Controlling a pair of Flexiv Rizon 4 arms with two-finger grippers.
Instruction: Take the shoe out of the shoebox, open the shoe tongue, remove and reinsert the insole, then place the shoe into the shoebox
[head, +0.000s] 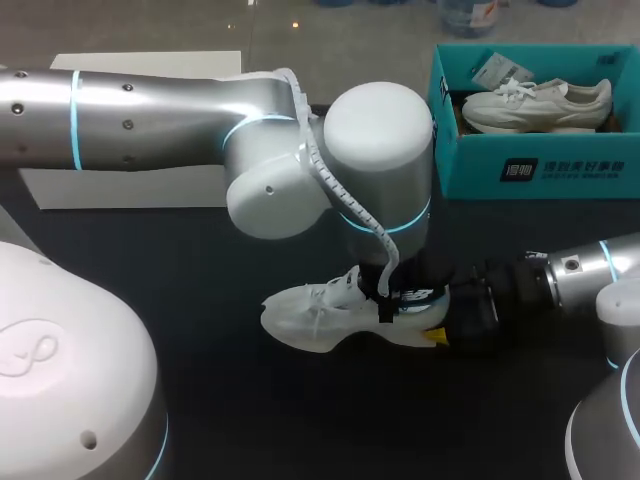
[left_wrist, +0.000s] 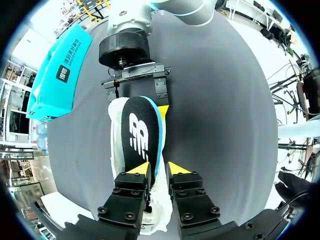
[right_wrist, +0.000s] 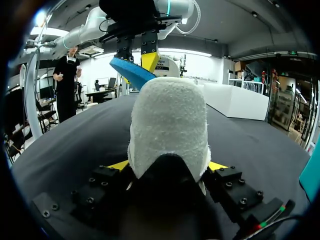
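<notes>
Shoe (head: 320, 315) sits on the worktop (head: 300, 420), toe at 9 o'clock, heel at 3 o'clock clamped in the right gripper (right_wrist: 167, 165) jaws, while the left gripper (left_wrist: 159, 170) has narrow jaws pinching the insole (left_wrist: 142, 135) above it, lined up lengthwise.

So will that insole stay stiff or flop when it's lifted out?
Likely bendy: the insole looks thin, and it curves up from the shoe where the left gripper pinches it. Probably light too, being so thin.

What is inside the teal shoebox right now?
A white shoe lies in the shoebox, with a paper tag near its laces. The box floor beneath the shoe is covered.
</notes>
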